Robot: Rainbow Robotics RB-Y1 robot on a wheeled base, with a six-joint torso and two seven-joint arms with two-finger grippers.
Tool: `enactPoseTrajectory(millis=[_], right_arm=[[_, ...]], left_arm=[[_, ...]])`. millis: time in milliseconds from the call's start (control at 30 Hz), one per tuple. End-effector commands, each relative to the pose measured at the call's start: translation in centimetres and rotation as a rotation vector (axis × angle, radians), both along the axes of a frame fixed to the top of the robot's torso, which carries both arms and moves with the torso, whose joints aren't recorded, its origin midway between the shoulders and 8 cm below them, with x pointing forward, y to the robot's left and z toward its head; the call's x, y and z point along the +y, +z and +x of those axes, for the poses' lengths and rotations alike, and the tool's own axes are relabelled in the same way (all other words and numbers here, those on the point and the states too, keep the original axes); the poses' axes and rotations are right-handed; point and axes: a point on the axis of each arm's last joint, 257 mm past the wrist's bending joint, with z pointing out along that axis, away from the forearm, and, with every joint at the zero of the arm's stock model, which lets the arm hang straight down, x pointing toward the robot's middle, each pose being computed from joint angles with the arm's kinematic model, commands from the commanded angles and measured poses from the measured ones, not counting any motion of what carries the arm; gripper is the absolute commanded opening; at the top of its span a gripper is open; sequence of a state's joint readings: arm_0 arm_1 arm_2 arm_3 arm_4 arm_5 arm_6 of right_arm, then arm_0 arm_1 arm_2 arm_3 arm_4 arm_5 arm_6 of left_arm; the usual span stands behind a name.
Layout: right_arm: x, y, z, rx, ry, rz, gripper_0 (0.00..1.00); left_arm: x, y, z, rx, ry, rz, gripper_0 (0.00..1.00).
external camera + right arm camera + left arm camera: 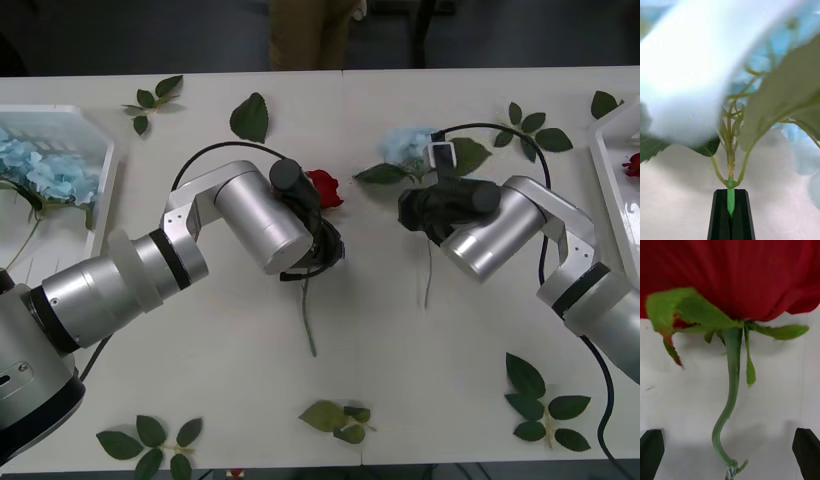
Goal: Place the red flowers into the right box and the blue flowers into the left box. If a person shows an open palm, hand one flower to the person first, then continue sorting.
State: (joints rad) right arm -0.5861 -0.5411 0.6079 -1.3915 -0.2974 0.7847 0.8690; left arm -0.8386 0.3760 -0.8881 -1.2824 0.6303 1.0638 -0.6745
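Note:
A red flower (pixel 324 187) lies on the white table at the centre, its stem (pixel 309 325) trailing toward me. My left gripper (pixel 730 461) hangs over it, open, with the black fingertips (pixel 651 453) on either side of the stem (pixel 731 382) just below the head. My right gripper (pixel 730 215) is shut on the stem (pixel 730 198) of a blue flower (pixel 408 145), whose head lies just beyond the wrist. The left box (pixel 98 150) holds blue flowers (pixel 45 172). The right box (pixel 604 170) holds a red flower (pixel 632 165).
Loose green leaf sprigs lie scattered: near the far edge (pixel 152 101), (pixel 250 117), (pixel 530 130), and toward the front (pixel 148 440), (pixel 338 417), (pixel 545 400). A person's legs (pixel 310 35) stand behind the table's far edge.

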Motion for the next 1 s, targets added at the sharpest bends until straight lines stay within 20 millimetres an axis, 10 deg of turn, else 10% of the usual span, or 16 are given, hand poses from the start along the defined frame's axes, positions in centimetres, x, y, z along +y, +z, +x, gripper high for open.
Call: enactPoseTrajectory(millis=[33,467,600,767,1000], right_arm=[[2.7,8.6,1.5,-0.099,0.054,0.151,0.00],[5.1,21.0,-2.1,-0.186,0.262,0.549,0.00],[5.9,24.3,-3.6,-0.192,0.327,0.728,0.00],[5.4,26.7,-5.4,-0.213,0.397,0.857,0.00],[4.6,25.1,-5.2,-0.209,0.396,0.818,0.00]], left_arm=[[-0.9,-0.1,0.4,-0.029,-0.040,0.025,0.00],[-0.5,-0.2,0.4,-0.021,-0.031,0.024,0.00],[0.9,2.4,0.9,-0.004,-0.001,0.021,0.00],[3.9,11.3,-0.2,0.068,-0.052,-0.029,0.00],[7.5,24.7,-3.2,0.083,-0.305,-0.299,0.00]])
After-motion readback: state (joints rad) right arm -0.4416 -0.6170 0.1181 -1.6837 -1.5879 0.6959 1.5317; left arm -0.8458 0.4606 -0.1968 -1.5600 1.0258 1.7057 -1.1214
